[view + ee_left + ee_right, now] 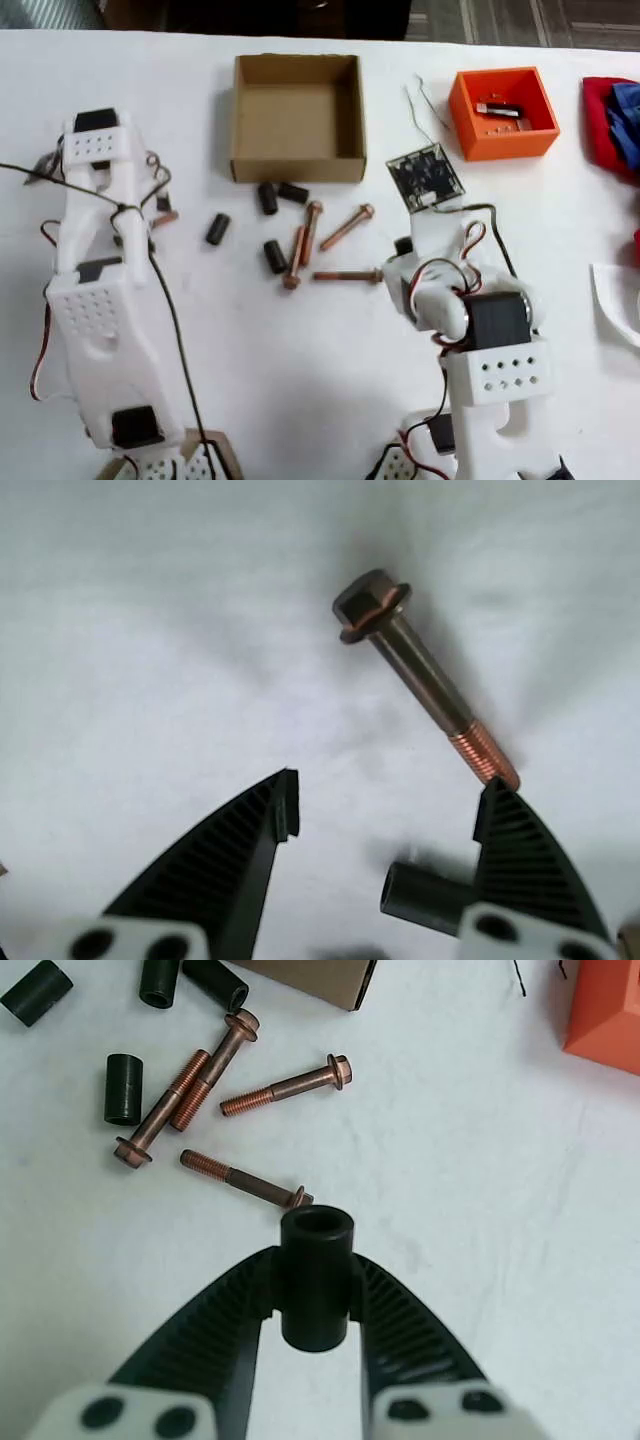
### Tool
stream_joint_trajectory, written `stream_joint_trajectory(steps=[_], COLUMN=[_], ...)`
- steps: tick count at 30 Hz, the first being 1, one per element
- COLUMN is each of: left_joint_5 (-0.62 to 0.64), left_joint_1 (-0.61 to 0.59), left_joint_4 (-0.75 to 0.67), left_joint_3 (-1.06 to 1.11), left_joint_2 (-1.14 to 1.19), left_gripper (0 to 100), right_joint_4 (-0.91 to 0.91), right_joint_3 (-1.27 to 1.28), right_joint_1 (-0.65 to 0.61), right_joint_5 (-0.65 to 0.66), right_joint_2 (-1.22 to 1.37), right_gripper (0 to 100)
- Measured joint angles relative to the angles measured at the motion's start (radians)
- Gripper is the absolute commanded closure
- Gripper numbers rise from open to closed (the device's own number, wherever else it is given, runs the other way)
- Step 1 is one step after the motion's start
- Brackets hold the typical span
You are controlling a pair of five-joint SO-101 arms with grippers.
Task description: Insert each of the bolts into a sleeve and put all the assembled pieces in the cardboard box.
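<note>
Right claw (315, 1268) is clenched on a sleeve (316, 1228) | left claw (390, 790) is held released by a bolt (425, 680) | box (298, 150) is set near the far edge of the white table (300, 400)

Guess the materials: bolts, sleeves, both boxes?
Bolts: metal, probably copper-plated steel; coppery sheen, cut threads, flanged hex head.
Sleeves: matte black with smooth walls; could be plastic, rubber or blackened metal, cannot tell.
Cardboard box: plain brown board, dull, thin walls.
Orange box: likely plastic, possibly printed; uniform bright orange, thick rigid walls.
</note>
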Motion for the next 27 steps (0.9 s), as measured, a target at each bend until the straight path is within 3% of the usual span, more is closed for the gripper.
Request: stream_joint_trajectory(steps=[11, 15, 20, 27], left_joint_5=[0.132, 0.137, 0.137, 0.137], left_joint_1=[-0.044, -0.043, -0.068, -0.071], left_joint_4=[-0.038, -0.048, -0.166, -0.204], left_joint_3=[-0.035, -0.005, 0.064, 0.014], left_joint_2=[0.003, 0.003, 0.046, 0.141], left_gripper=[70, 70, 70, 70], right_joint_4=[0.000, 0.000, 0.000, 0.000], right_joint_3=[0.000, 0.000, 0.000, 0.000], right_joint_1=[0.000, 0.002, 0.000, 0.000], right_joint_5=[0.000, 0.000, 0.000, 0.000], right_joint_2=[0.000, 0.000, 0.000, 0.000], right_gripper=[97.5, 97.5, 97.5, 97.5])
